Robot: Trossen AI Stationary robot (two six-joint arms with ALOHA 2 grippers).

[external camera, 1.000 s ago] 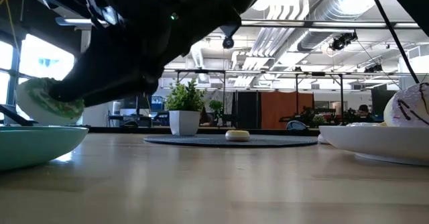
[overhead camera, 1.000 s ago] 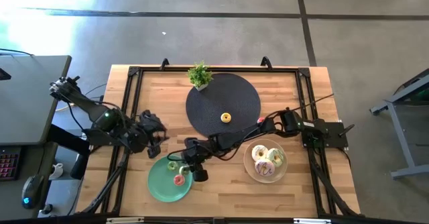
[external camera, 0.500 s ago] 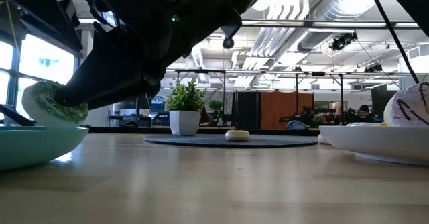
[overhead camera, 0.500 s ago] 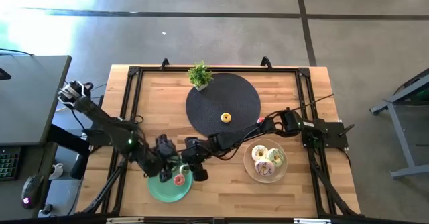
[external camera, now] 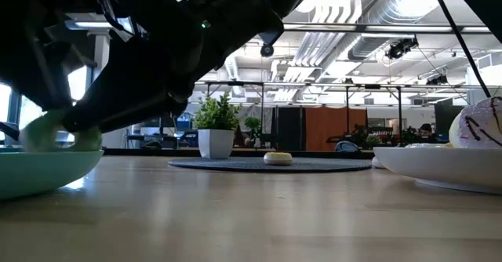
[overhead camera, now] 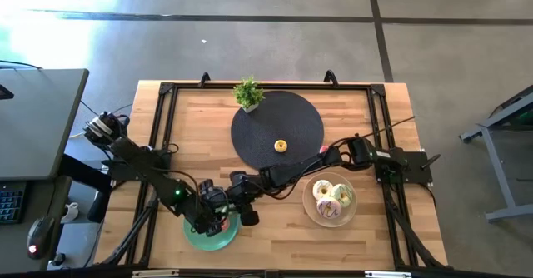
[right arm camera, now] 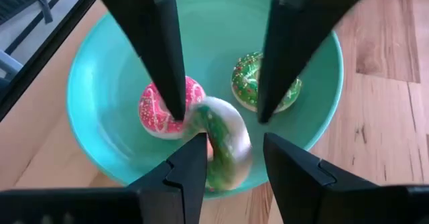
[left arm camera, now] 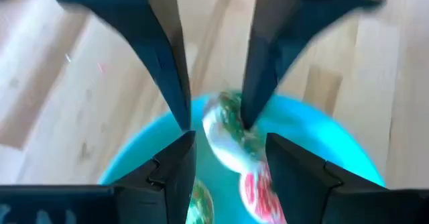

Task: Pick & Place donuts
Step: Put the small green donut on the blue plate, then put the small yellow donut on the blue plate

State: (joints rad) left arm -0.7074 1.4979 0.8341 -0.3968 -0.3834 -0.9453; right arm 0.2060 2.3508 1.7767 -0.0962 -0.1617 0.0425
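Both arms are crowding over the green plate (overhead camera: 193, 235) at lower left of the high view; left gripper (overhead camera: 218, 220) is reaching in from the left, right gripper (overhead camera: 240, 210) from the right, the two nearly touching; right wrist view is showing the left gripper's jaws clamping a white-green donut (right arm camera: 218, 142) on edge over the plate, with a pink donut (right arm camera: 161, 107) and a green donut (right arm camera: 263, 83) lying flat in the plate beside it; right gripper's jaws are sitting part open, holding nothing; a yellow donut (overhead camera: 281, 146) is lying on the black mat (overhead camera: 258, 128) at upper centre, well apart; more donuts (overhead camera: 331, 200) are sitting on the white plate (overhead camera: 309, 210) at lower right; a plant (overhead camera: 247, 92) is standing at the mat's upper edge on the desk (overhead camera: 391, 120).
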